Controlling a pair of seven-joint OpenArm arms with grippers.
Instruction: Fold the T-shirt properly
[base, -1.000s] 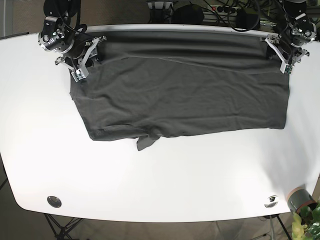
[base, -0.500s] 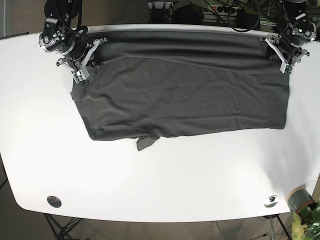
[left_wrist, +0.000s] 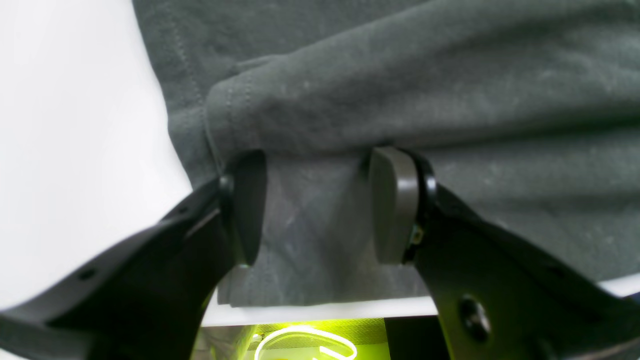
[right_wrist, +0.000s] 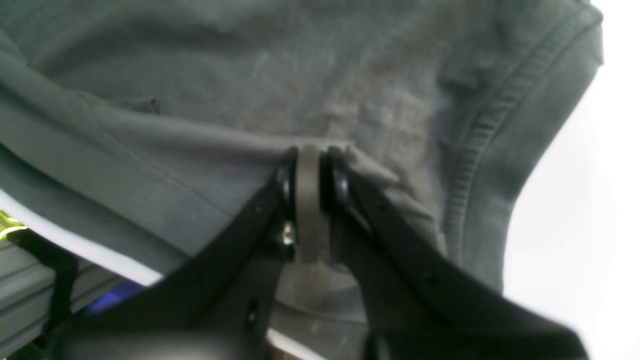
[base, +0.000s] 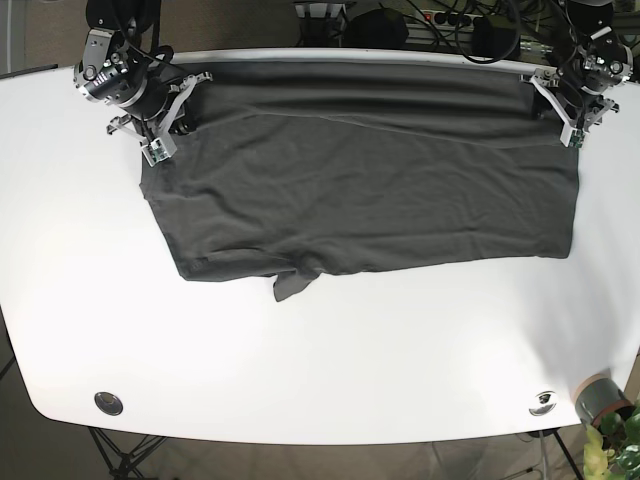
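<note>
The dark grey T-shirt (base: 370, 190) lies spread wide over the far half of the white table (base: 320, 370), with a small flap sticking out of its near edge (base: 288, 284). My right gripper (base: 188, 112) sits at the shirt's far left corner. In the right wrist view it (right_wrist: 310, 195) is shut on a pinched fold of the T-shirt (right_wrist: 200, 75). My left gripper (base: 545, 105) is at the far right corner. In the left wrist view it (left_wrist: 320, 210) is open, its fingers (left_wrist: 395, 205) resting on the T-shirt (left_wrist: 400, 90) just below a thick fold.
The table's far edge runs right behind both grippers, with cables and power strips (base: 440, 20) beyond it. Two round metal fittings (base: 108, 402) (base: 544, 400) sit near the front edge. A grey pot with a plant (base: 600, 398) stands at the front right corner.
My right gripper has shut on the cloth corner and risen slightly. The left arm and the rest of the shirt look the same.
</note>
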